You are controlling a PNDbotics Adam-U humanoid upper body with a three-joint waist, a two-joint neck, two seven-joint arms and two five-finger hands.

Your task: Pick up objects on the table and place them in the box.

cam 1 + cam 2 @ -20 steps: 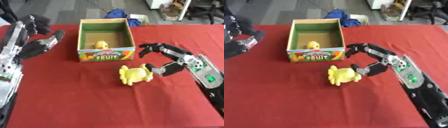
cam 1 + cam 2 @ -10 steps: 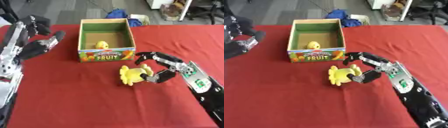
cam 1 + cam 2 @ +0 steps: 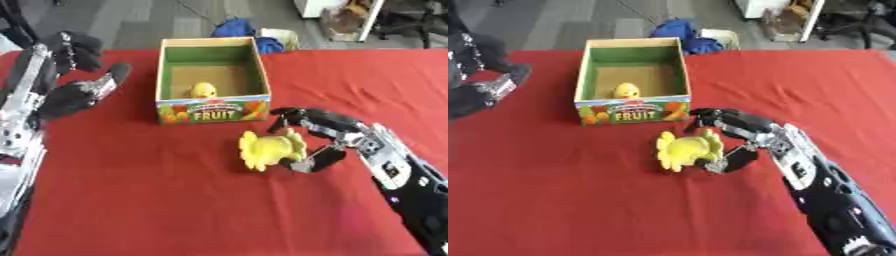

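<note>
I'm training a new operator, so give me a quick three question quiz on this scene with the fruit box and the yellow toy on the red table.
1. True or false: the yellow toy outside the box already lies inside it.
2. Which hand is at that toy? A) left hand B) right hand C) neither
3. Fill in: a second small ____ object sits inside the box.

Key:
1. False; it lies on the red table in front of the box.
2. B; the right hand has its open fingers and thumb either side of the toy, while the left hand is off to the left.
3. yellow

Red matt cloth on table [image 3: 149,200]; printed cardboard box [image 3: 213,108]; soft matt yellow toy [image 3: 269,149].
</note>
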